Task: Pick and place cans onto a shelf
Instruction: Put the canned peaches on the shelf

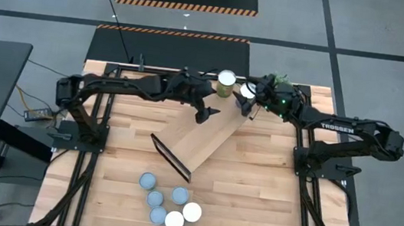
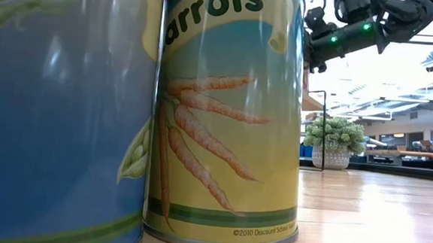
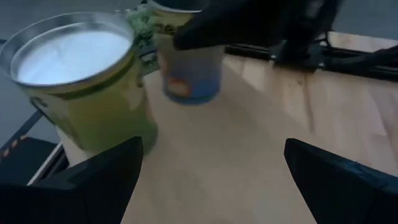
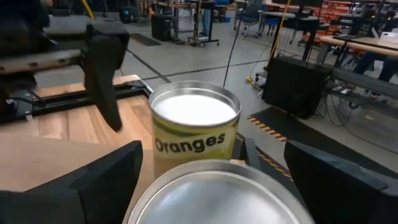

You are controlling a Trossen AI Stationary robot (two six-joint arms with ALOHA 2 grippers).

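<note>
The wooden bench [image 1: 254, 189] fills the middle of the high view. The shelf [image 1: 202, 145] lies on it at a slant, running from the middle of the frame up toward the upper right. One dark end frame shows at its lower left end.

Two cans stand near the top end of the shelf, at the upper middle of the frame. One is the can with the white top [image 1: 226, 83]. The other is a second can [image 1: 247, 92], just to the right of it, right under the right gripper [image 1: 253, 98]. In the right wrist view this near can [image 4: 217, 193] fills the bottom of the frame between the two dark fingers [image 4: 81, 186], which stand wide apart on either side of it. Behind it stands the can marked Oranges [image 4: 194, 127].

The left gripper [image 1: 205, 115] hangs over the shelf, a little below and left of the two cans. Its fingers [image 3: 93, 180] are wide apart too and hold nothing. In the left wrist view a green can [image 3: 84, 81] is at the upper left, and a blue can [image 3: 189, 68] is in the upper middle.

Six more cans [image 1: 168, 203] sit in a bunch at the lower middle of the high view. In the low view two of them stand very close: a blue one [image 2: 59, 112] on the left and a yellow carrots can [image 2: 228, 115] beside it. A small green plant [image 2: 335, 144] stands far back on the right.
</note>
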